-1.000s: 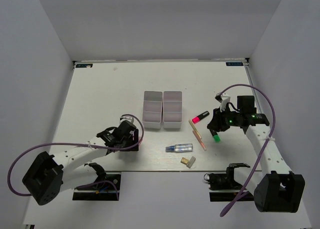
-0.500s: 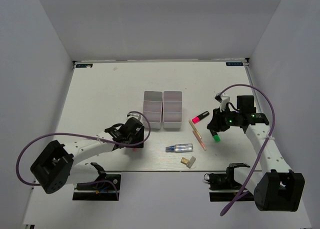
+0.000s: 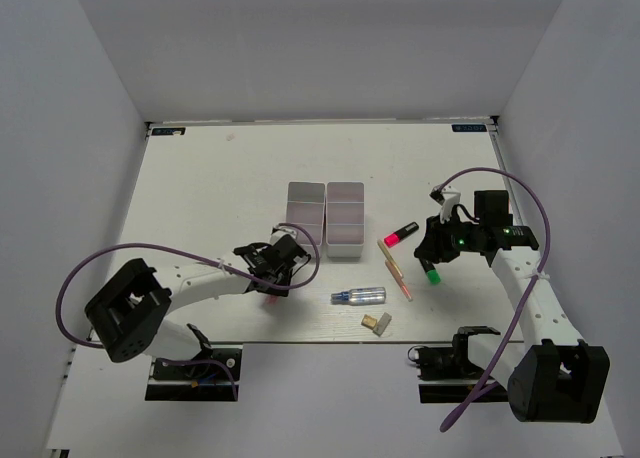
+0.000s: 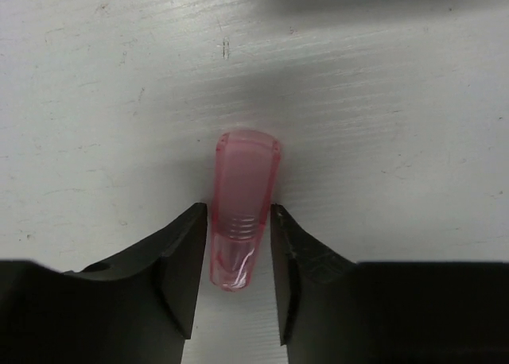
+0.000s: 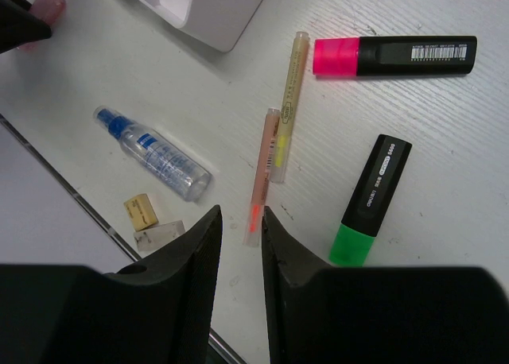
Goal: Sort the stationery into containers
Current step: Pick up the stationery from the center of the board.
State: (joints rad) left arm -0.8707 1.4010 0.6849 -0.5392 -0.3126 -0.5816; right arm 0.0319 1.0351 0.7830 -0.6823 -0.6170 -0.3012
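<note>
Since the jaws of the left gripper [image 4: 238, 214] pinch the pink capsule [image 4: 246, 165], it should lift straight before swinging to the white tray [image 3: 305, 246] at one o'clock; the right gripper [image 5: 238, 214] has jaws slightly spread, empty.

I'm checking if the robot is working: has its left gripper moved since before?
Yes. The left gripper slid right, closer to the near end of the white trays, and now pinches a pink capsule.
</note>
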